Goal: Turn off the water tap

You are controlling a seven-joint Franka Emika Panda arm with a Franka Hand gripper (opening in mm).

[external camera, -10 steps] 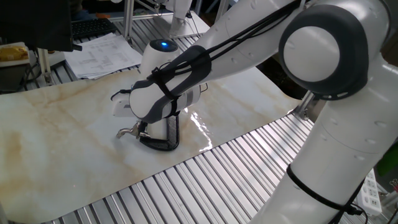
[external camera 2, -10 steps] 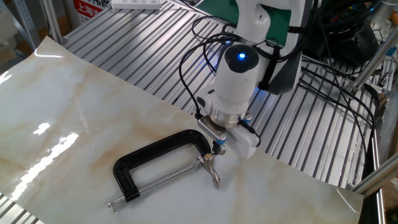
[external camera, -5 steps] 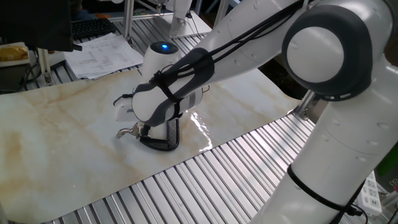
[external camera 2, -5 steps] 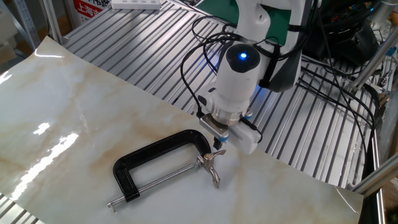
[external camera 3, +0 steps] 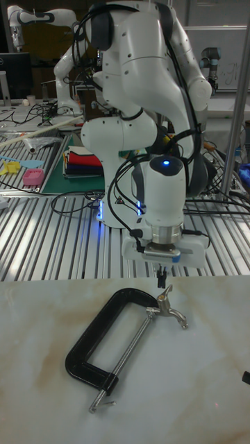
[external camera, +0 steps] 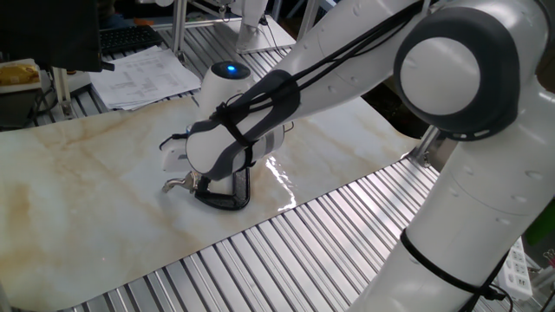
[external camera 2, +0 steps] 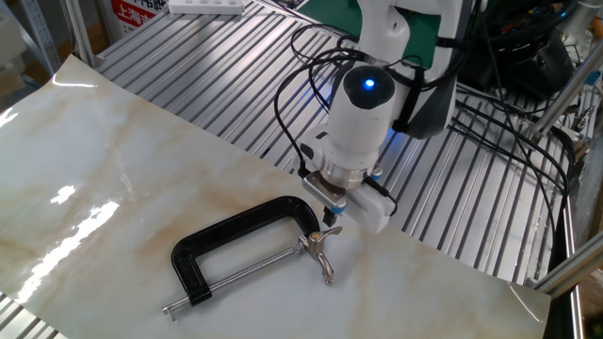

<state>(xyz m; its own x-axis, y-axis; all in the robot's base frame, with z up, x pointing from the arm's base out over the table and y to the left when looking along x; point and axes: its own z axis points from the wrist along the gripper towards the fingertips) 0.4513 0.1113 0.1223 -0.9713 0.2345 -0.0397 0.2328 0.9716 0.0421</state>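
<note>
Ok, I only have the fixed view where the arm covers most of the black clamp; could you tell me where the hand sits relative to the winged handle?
Observer: In the tall fixed view the hand hangs just above the upper wing of the winged handle; I cannot tell whether they touch.
Operator: Thank you. And how does the tap itself lie?
Observer: The water tap lies flat on the marble sheet, with its screw rod spanning the open C and nothing clamped in it.
</note>
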